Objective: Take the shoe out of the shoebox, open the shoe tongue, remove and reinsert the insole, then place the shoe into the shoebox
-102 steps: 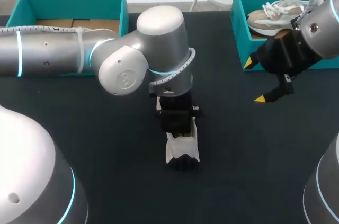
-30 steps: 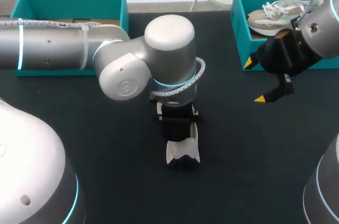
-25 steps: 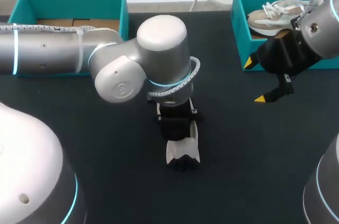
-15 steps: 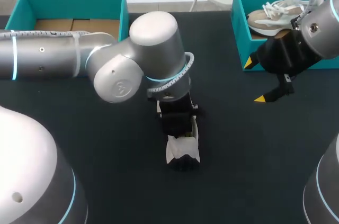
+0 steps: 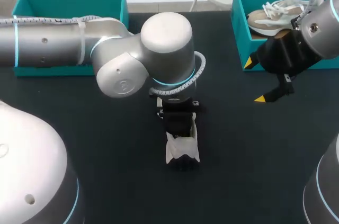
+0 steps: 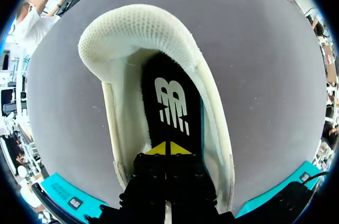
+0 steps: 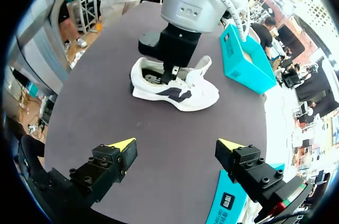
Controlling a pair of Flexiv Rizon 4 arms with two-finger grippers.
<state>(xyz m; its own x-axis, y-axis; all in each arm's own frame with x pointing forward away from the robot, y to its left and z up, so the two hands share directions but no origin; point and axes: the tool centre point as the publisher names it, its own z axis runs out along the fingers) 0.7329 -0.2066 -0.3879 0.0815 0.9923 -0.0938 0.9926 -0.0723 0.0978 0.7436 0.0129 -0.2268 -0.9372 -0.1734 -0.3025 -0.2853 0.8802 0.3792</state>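
One arm is nearer: the left pincer (image 6: 168,149) is sitting clenched inside the shoe (image 6: 132,33) forward of its heel.
Its insole (image 6: 172,102) is running straight ahead of those tips, heelward; the right pincer (image 7: 175,144) is hanging released, well apart.

Looking like a robotics lab or test bench rather than a home or a shop. Working over a plain dark desk (image 5: 106,144) with two silver jointed machines, the left arm (image 5: 53,49) and the right arm (image 5: 323,28), ringed at the joints with thin blue light. Using a teal shoebox (image 5: 69,2) at the far left, a second shoebox (image 5: 241,33) at the far right and a white shoe (image 5: 183,152) as props.
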